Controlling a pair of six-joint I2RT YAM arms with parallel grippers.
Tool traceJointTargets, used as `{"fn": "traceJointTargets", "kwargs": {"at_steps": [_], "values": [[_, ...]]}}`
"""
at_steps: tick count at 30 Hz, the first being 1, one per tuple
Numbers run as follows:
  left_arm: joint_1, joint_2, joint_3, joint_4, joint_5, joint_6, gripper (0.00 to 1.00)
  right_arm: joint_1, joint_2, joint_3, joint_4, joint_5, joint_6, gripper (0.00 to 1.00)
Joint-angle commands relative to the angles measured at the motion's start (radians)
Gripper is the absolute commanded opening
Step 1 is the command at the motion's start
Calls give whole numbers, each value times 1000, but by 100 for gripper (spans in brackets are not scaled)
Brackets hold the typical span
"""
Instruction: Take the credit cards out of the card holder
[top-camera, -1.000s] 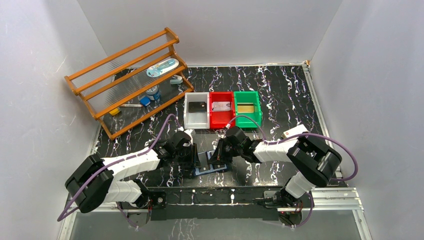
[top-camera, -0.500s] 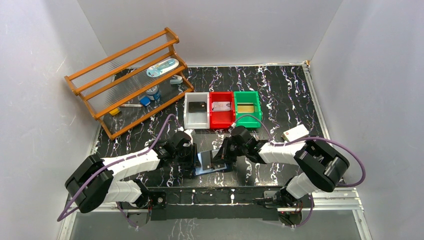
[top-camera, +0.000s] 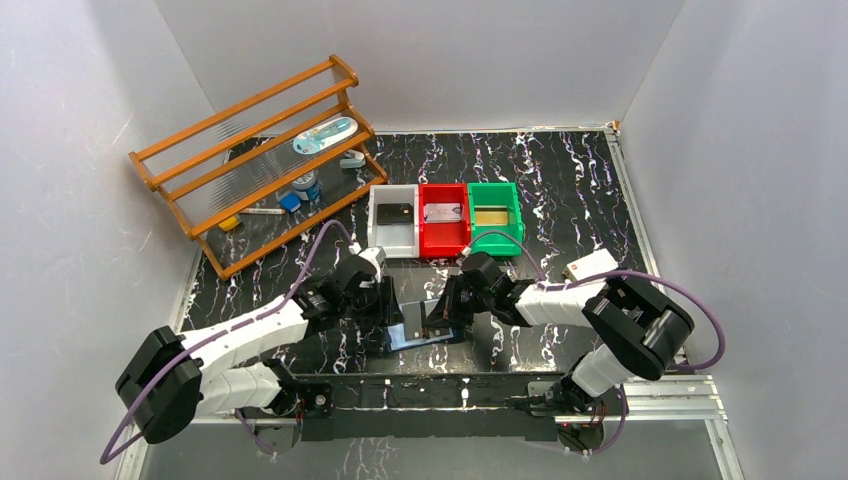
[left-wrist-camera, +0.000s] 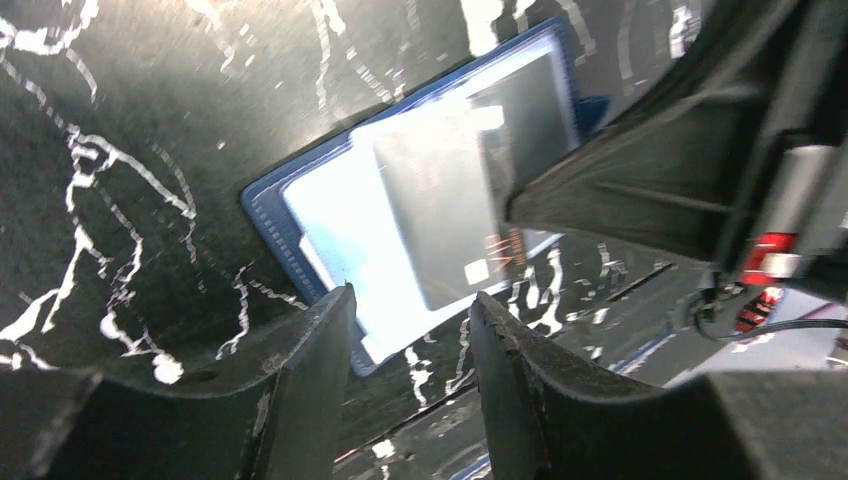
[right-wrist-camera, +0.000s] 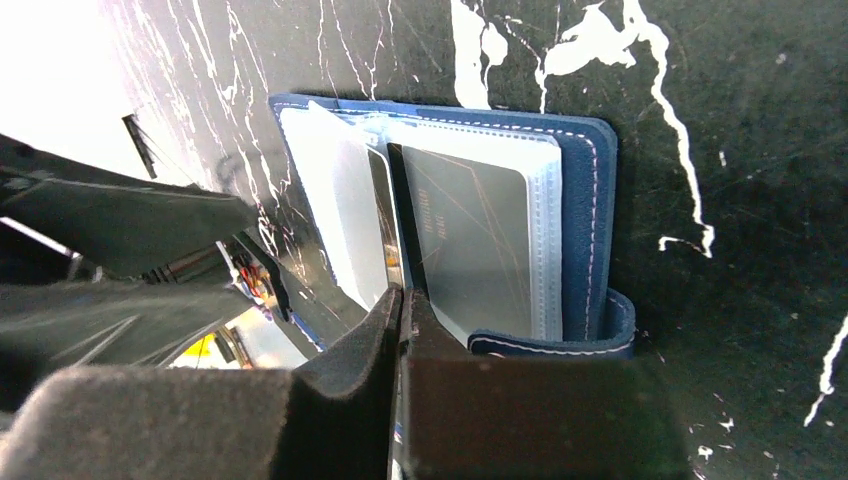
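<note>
Navy card holder (right-wrist-camera: 590, 200) lies open at centre frame, a grey credit card (right-wrist-camera: 470, 240) in its pocket. Your right gripper (right-wrist-camera: 402, 300) pinches shut at its lower edge; your left gripper (left-wrist-camera: 410, 305) gapes partway, empty.

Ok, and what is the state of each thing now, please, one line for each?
Card holder: open on the table, a grey card still in a pocket.
Left jaws: open, empty.
Right jaws: shut at the holder's fold.
White bin: holds a black card.
Red bin: holds a silver card.
Green bin: holds a gold card.
</note>
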Motion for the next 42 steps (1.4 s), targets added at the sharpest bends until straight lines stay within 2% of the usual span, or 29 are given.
{"fn": "traceJointTargets", "kwargs": {"at_steps": [1, 6, 12, 18, 26, 32, 34, 38, 42], "values": [[5, -25, 57, 56, 42, 9, 46, -4, 12, -9, 34, -6, -8, 8], [4, 62, 20, 196, 161, -50, 47, -4, 18, -7, 34, -9, -12, 9], [4, 160, -9, 152, 121, -53, 46, -4, 15, -8, 39, -9, -13, 10], [4, 214, -48, 189, 151, -49, 42, -6, 27, -15, 68, -21, -3, 12], [4, 197, -38, 104, 84, -24, 38, -13, 21, -48, 129, -29, 38, 22], [4, 193, -44, 97, 82, -19, 37, -16, 49, -74, 232, -59, 76, 30], [4, 194, -44, 99, 84, -20, 36, -16, 67, -76, 256, -73, 79, 29], [4, 188, -45, 93, 80, -19, 36, -16, 62, -92, 286, -71, 92, 19], [5, 163, -43, 63, 49, -17, 35, -21, 0, -98, 195, -13, 58, 9]]}}
